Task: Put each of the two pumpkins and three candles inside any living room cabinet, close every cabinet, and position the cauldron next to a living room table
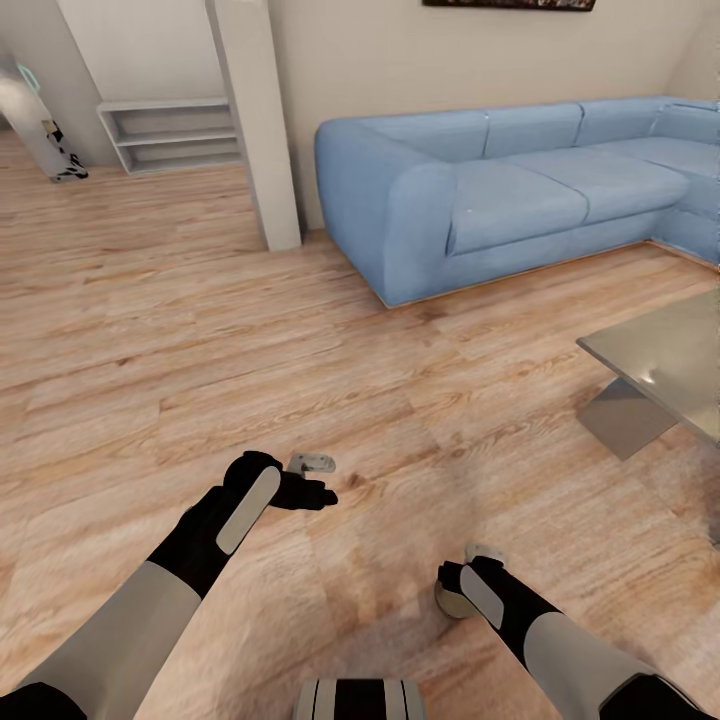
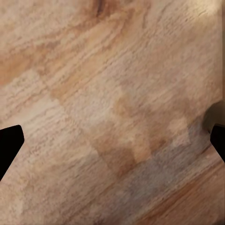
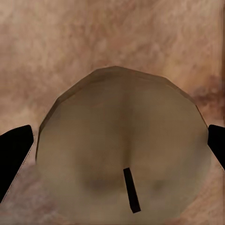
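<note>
A pale beige round candle (image 3: 123, 136) with a short black wick sits between the fingers of my right gripper (image 1: 462, 578), which is shut on it low over the wooden floor; its edge also peeks out below the hand as the candle (image 1: 448, 603). My left gripper (image 1: 322, 480) hovers open over bare floor with nothing between its fingertips (image 2: 9, 143). The grey glass-topped table (image 1: 670, 360) stands at the right edge of the head view. Pumpkins, cauldron and cabinet are out of view.
A blue corner sofa (image 1: 500, 190) runs along the back wall to the right. A white pillar (image 1: 255, 120) stands left of it, with pale open shelves (image 1: 170, 135) behind. Wooden floor (image 1: 200, 330) stretches ahead and to the left.
</note>
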You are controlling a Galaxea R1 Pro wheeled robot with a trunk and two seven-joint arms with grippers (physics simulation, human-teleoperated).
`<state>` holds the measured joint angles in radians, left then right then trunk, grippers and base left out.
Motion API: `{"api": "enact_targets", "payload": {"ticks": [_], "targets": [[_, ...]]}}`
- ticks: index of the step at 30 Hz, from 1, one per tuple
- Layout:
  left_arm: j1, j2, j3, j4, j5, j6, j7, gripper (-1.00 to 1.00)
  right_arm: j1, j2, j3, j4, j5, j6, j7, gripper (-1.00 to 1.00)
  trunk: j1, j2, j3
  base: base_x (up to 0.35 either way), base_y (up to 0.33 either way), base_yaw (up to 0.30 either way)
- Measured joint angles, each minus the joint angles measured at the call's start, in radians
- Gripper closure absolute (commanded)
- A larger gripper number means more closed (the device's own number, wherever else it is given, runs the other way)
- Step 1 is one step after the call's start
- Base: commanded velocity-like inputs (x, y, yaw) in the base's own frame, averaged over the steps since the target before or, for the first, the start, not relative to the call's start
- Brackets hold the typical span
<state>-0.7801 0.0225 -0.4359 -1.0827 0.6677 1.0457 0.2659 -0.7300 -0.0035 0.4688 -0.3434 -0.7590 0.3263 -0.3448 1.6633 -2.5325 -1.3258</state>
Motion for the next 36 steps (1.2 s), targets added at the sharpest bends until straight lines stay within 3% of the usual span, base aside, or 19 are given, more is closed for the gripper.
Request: {"api": "enact_targets", "payload": {"ticks": [12,26,36], "targets": [[0.0,-0.003,0.0,0.006,-0.001,0.0,0.0,-1.0,0.003,-0.006,-0.006,-0.005,0.002,0.0,0.002,1.0,-0.005,0.003,0.046,-0.011,0.0,0.0],[0.0,-0.004,-0.002,0.008,-0.002,0.0,0.0,-1.0,0.004,-0.005,-0.018,-0.01,-0.009,0.0,-0.001,1.0,-0.012,0.006,0.101,-0.153,0.0,0.0],[0.0,-0.004,-0.005,0.006,-0.002,0.0,0.004,-1.0,0.011,-0.007,-0.017,-0.095,-0.011,0.003,-0.001,1.0,-0.016,0.008,0.139,-0.004,0.0,0.0]]}}
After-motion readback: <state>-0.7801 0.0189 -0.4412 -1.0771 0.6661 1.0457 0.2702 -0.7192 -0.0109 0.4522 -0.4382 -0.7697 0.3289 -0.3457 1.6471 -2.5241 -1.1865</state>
